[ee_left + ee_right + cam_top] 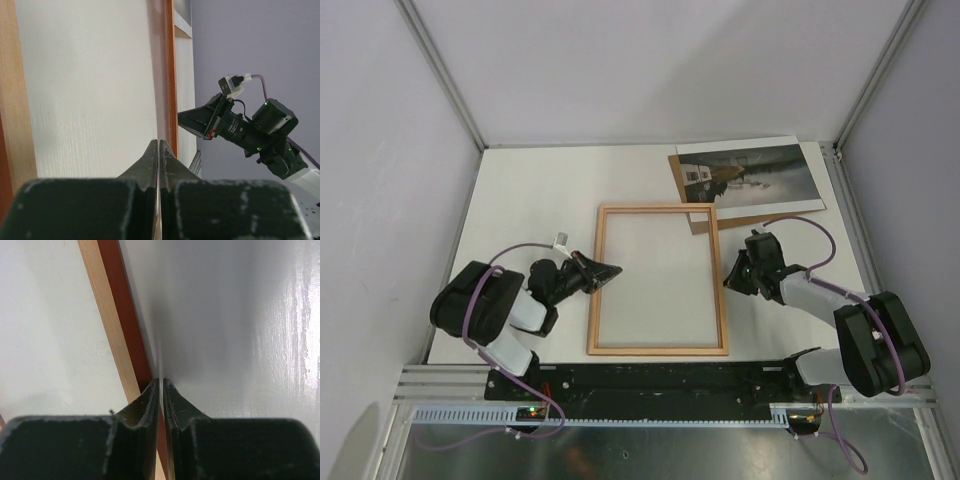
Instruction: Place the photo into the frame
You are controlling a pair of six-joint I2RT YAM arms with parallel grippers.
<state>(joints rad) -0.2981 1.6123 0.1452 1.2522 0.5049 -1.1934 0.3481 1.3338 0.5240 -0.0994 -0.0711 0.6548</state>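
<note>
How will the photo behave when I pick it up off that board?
The photo looks like a thin paper sheet, so it is likely light and floppy and would droop if held by one edge. It lies flat, partly on the backing board, so pushing it might shift both.

One thin rectangular picture frame [658, 349], pale wood on one face and red-orange on the other, lies on one white table [540, 190]. Beside it are one white-bordered paper photo [750, 172] of a dim grey-brown scene and one plain brown backing board [702, 218]. Two black-and-white robot arms are counted at the near edge: the left arm [485, 300] and the right arm [870, 340]. Two purple cables [515, 250] run along them, one to each arm. The black grippers also number two, the left gripper [605, 271] and the right gripper [730, 275]. Each gripper has two dark fingers [147, 165], four in all.
</note>
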